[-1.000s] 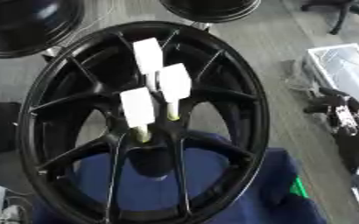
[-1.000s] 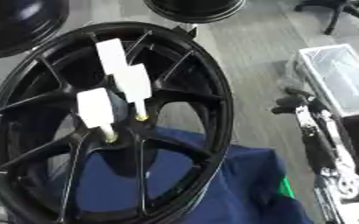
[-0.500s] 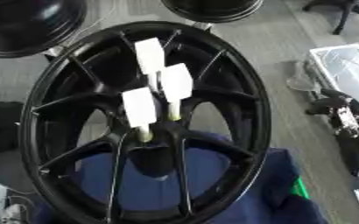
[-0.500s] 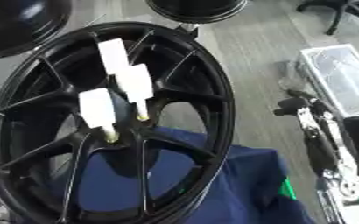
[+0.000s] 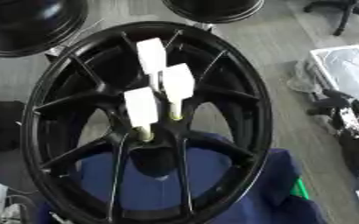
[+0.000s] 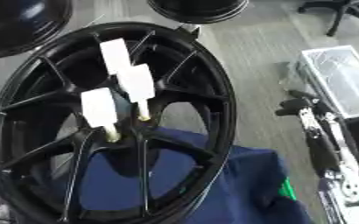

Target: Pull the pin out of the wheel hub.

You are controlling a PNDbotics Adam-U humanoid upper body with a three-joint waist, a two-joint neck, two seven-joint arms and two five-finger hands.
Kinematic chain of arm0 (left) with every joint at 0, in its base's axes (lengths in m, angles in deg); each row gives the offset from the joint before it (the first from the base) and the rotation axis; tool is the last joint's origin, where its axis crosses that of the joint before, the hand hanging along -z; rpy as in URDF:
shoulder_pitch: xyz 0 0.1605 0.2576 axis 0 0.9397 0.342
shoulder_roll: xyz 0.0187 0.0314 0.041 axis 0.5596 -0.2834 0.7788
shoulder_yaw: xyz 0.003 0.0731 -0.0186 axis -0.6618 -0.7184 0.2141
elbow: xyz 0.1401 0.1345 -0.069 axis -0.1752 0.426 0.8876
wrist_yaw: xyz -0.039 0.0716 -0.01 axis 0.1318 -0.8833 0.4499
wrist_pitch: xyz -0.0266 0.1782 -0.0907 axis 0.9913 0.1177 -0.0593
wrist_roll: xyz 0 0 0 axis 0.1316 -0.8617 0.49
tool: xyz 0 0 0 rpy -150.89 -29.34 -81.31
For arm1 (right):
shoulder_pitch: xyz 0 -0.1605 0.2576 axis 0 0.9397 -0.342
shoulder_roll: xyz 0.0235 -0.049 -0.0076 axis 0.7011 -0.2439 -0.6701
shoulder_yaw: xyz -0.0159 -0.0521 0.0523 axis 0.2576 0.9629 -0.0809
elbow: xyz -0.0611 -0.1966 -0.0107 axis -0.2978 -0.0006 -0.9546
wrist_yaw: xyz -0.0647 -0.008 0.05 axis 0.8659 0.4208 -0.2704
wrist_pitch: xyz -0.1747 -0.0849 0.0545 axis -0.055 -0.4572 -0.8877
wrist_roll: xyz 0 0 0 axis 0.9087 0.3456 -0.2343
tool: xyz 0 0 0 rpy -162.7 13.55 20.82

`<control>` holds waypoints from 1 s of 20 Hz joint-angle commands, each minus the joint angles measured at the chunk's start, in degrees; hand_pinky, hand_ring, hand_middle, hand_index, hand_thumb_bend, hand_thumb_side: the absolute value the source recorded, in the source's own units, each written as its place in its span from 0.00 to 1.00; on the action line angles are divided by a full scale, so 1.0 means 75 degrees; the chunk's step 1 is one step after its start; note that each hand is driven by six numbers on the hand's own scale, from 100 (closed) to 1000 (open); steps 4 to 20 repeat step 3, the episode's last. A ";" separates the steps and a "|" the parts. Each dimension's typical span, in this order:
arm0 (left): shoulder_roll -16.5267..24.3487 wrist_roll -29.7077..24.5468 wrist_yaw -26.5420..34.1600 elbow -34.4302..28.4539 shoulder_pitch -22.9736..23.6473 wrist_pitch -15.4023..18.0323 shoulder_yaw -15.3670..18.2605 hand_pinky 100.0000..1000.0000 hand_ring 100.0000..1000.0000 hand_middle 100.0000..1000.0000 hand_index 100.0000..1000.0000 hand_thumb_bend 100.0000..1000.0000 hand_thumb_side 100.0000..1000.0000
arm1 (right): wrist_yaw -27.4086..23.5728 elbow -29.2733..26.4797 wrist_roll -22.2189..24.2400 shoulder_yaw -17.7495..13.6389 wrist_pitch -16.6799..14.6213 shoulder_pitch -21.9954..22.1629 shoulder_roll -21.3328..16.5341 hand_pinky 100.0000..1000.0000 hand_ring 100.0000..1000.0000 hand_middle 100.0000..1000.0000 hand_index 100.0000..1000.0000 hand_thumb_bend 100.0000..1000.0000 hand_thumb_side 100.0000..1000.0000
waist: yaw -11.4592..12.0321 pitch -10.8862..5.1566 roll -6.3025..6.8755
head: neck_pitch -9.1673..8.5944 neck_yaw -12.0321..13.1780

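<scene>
Centrally, black wheel hub [image 5: 236,78], 3 white pins [image 5: 142,107] upright, blue cloth [image 6: 244,183] beneath.

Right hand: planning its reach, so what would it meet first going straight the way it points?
Likely the wheel hub's outer rim, before any white pin; the right hand seems to point left, depth unclear.

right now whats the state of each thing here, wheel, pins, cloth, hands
wheel hub: black, spoked, face toward the camera, untouched
upper pin: white tag, seated in the hub
middle pin: white tag, yellowish stem in a hub hole
lower pin: white tag, yellowish stem in a hub hole
blue cloth: spread under and behind the wheel's lower part
right arm: at the right edge, away from the wheel; hand unclear
left hand: not in view
</scene>
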 commanded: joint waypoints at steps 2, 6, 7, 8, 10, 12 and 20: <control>-0.1174 0.1080 0.1253 -0.0256 -0.0258 0.0249 -0.0125 0.74 0.74 0.72 0.80 0.07 0.66 | -0.0112 -0.0180 0.0011 -0.0011 -0.0030 -0.0021 -0.0083 1.00 0.59 0.57 0.77 0.00 0.64 | -0.0010 -0.0153 -0.0071 | -0.0043 0.0050; -0.1439 0.1209 0.1368 -0.0252 -0.0307 0.0303 -0.0164 0.74 0.74 0.72 0.80 0.08 0.66 | -0.0118 -0.0180 0.0011 -0.0006 -0.0032 -0.0026 -0.0072 1.00 0.59 0.57 0.77 0.00 0.64 | -0.0012 -0.0147 -0.0088 | -0.0054 0.0059; -0.1439 0.1209 0.1368 -0.0252 -0.0307 0.0303 -0.0164 0.74 0.74 0.72 0.80 0.08 0.66 | -0.0118 -0.0180 0.0011 -0.0006 -0.0032 -0.0026 -0.0072 1.00 0.59 0.57 0.77 0.00 0.64 | -0.0012 -0.0147 -0.0088 | -0.0054 0.0059; -0.1439 0.1209 0.1368 -0.0252 -0.0307 0.0303 -0.0164 0.74 0.74 0.72 0.80 0.08 0.66 | -0.0118 -0.0180 0.0011 -0.0006 -0.0032 -0.0026 -0.0072 1.00 0.59 0.57 0.77 0.00 0.64 | -0.0012 -0.0147 -0.0088 | -0.0054 0.0059; -0.1439 0.1209 0.1368 -0.0252 -0.0307 0.0303 -0.0164 0.74 0.74 0.72 0.80 0.08 0.66 | -0.0118 -0.0180 0.0011 -0.0006 -0.0032 -0.0026 -0.0072 1.00 0.59 0.57 0.77 0.00 0.64 | -0.0012 -0.0147 -0.0088 | -0.0054 0.0059; -0.1439 0.1209 0.1368 -0.0252 -0.0307 0.0303 -0.0164 0.74 0.74 0.72 0.80 0.08 0.66 | -0.0118 -0.0180 0.0011 -0.0006 -0.0032 -0.0026 -0.0072 1.00 0.59 0.57 0.77 0.00 0.64 | -0.0012 -0.0147 -0.0088 | -0.0054 0.0059; -0.1439 0.1209 0.1368 -0.0252 -0.0307 0.0303 -0.0164 0.74 0.74 0.72 0.80 0.08 0.66 | -0.0118 -0.0180 0.0011 -0.0006 -0.0032 -0.0026 -0.0072 1.00 0.59 0.57 0.77 0.00 0.64 | -0.0012 -0.0147 -0.0088 | -0.0054 0.0059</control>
